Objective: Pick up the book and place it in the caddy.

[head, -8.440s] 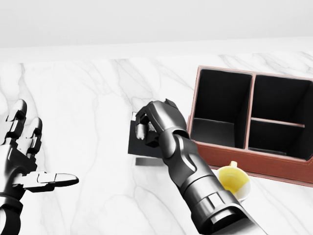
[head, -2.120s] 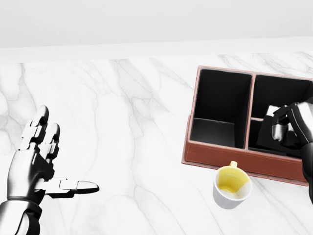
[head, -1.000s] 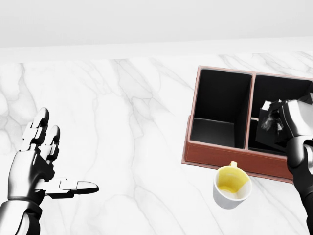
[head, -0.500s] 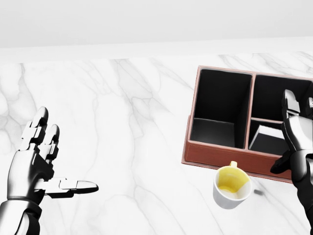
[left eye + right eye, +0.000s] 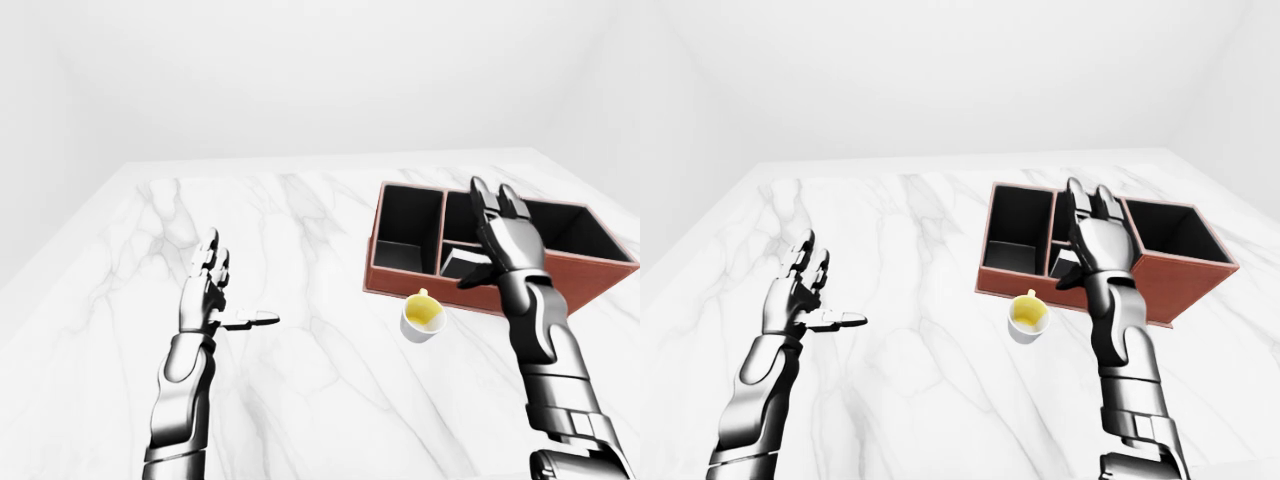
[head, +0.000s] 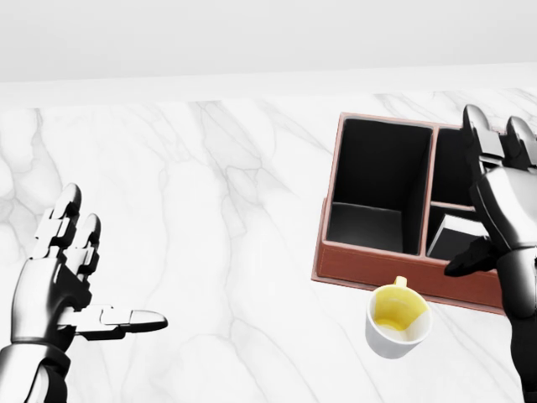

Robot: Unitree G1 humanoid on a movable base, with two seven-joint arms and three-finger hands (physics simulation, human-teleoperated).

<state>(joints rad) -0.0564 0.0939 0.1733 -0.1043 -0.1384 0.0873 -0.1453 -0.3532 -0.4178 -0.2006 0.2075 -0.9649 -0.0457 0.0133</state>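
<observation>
A white marble table [image 5: 300, 380] with grey veins fills the lower view; beyond its top edge stand plain white walls [image 5: 300, 70], evenly lit.

A white mug [image 6: 398, 322] with a yellow inside stands upright on the white marble countertop [image 6: 210, 210].

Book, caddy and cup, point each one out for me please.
book [image 6: 457, 237], head view, on its dark cover showing in the caddy's lower middle compartment.
caddy [image 6: 394, 275], head view, on its brown wall nearest the cup.
cup [image 6: 398, 324], head view, on its yellow inside.
</observation>
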